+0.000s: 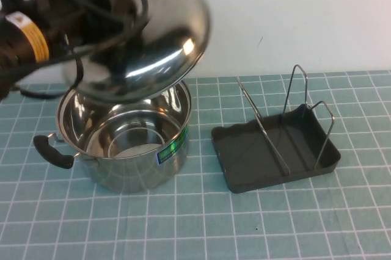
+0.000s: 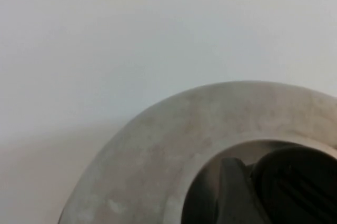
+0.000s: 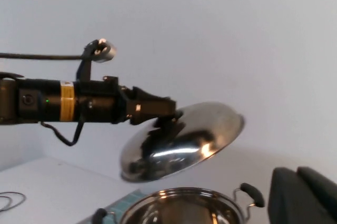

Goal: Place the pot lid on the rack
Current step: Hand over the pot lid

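Observation:
My left gripper is shut on the black knob of the pot lid. It holds the shiny domed lid tilted in the air above the open steel pot. The right wrist view shows the same: my left gripper holds the lid clear above the pot. The rack, a dark grey tray with upright wire loops, stands to the right of the pot and holds nothing. My right gripper is out of the high view; its fingers lie together, empty.
The pot has black side handles and stands at the left on a green gridded mat. A white wall lies behind the mat. The left arm's cables hang at the far left.

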`<state>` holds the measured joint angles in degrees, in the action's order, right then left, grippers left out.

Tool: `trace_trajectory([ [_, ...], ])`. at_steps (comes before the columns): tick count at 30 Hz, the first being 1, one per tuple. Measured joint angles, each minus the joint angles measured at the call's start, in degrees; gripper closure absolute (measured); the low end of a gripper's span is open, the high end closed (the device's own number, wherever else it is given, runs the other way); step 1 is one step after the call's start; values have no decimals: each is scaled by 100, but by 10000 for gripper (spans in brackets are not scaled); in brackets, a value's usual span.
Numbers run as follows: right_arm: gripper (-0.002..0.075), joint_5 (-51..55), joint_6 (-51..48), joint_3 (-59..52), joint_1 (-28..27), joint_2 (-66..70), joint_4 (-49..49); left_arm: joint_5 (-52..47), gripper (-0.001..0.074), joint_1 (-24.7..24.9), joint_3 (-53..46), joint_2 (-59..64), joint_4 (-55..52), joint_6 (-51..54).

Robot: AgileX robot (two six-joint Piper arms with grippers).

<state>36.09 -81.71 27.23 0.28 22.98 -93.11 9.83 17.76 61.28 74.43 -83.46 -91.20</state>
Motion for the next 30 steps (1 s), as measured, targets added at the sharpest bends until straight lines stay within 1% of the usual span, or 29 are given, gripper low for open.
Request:
trace_trajectory([
  [3,724,344,73,18,0,241,-247,970,409,0,282,-105,526,-191],
  [5,700,597,290,18,0,430,-289,1592,409,0,380,-105,1043,-201],
  [6,665,746,447,18,0,560,-296,1927,409,0,393,-105,1372,-150],
  [8,584,1077,695,18,0,743,-296,2542,409,0,393,-105,1944,-3],
  [11,387,1453,1074,18,0,979,-296,3185,409,69,402,-105,2485,89],
  [13,265,1607,1265,41,0,1099,-296,3357,409,197,402,-84,2664,113],
  [15,201,1650,1345,148,0,1163,-296,3369,409,410,415,-36,2735,150],
  [17,169,1650,1376,322,0,1198,-296,3369,409,680,415,68,2767,261],
  [22,151,1524,1339,832,0,1297,-296,3343,409,1353,415,361,3077,1096],
  [25,148,1477,1336,1030,0,1426,-296,3329,409,1762,415,552,3504,1815],
  [30,152,1364,1630,1135,0,1831,-303,3353,409,2193,415,705,3988,3095],
])
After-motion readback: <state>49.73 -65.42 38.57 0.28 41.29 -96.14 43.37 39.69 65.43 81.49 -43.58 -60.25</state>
